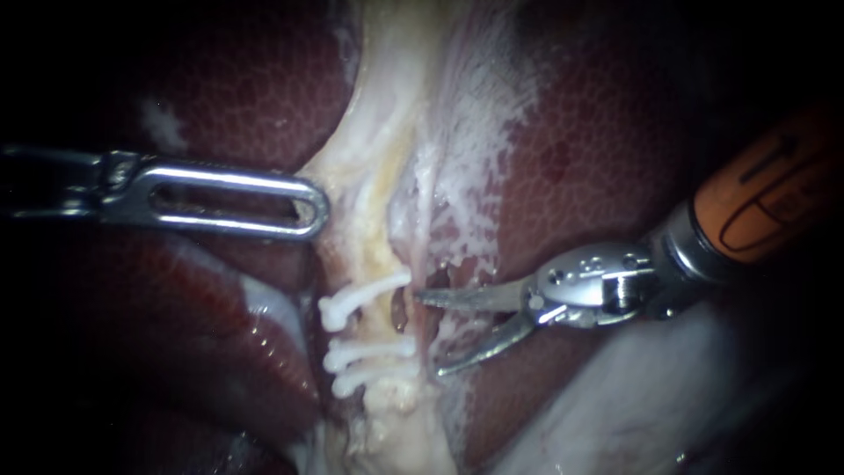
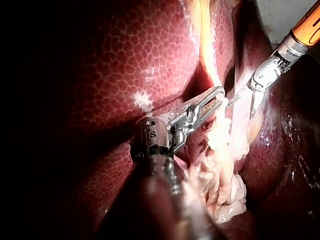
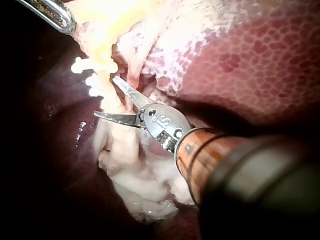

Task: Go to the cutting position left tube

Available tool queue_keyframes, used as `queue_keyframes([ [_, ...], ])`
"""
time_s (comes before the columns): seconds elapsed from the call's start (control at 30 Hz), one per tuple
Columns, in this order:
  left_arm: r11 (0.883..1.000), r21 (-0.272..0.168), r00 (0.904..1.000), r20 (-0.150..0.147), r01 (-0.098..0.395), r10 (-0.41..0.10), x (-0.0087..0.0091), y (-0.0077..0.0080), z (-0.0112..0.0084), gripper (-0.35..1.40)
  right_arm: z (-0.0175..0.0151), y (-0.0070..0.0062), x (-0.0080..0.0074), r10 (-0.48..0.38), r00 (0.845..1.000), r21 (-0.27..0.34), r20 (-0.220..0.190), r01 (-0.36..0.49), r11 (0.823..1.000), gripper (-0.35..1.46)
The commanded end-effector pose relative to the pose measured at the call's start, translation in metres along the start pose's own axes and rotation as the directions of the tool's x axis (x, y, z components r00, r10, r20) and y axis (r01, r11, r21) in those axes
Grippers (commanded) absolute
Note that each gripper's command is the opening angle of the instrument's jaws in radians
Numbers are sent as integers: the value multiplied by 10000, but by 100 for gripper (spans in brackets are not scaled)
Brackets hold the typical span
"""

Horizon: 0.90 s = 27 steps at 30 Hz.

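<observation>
A pale clipped tube [image 1: 389, 318] runs down the middle between lobes of liver [image 1: 598, 158]. It carries three white clips: one upper clip [image 1: 362, 295] and two lower clips [image 1: 369, 352] close together. My right instrument [image 1: 430, 333] comes in from the right, its curved blades open. The blades sit just right of the tube, and the upper tip lies level with the upper clip. My left instrument [image 1: 312, 211] is shut on the pale tissue [image 1: 347, 189] above the clips. The right wrist view shows the open blades [image 3: 106, 97] beside the clips [image 3: 85, 67].
Dark red liver [image 2: 125, 65] lies on both sides of the pale strand. A pale smooth mass [image 1: 651, 396] fills the lower right under the right shaft. Loose whitish tissue [image 3: 145, 185] hangs below the blades.
</observation>
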Motion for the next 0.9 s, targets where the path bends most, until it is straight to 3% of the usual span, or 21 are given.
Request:
queue_keyframes([
  [0.03,10000,1,10000,-4,-5,5,0,0,0,-35,1,1,0,-6,10000,-3,-2,6,10000,140],
  [0.57,10000,-10,10000,2,-5,5,1,-2,0,-35,23,16,-7,-238,9996,356,131,233,9991,135],
  [0.9,10000,-13,10000,4,-5,5,1,-3,0,-35,30,22,-1,-211,9998,474,66,208,9987,126],
])
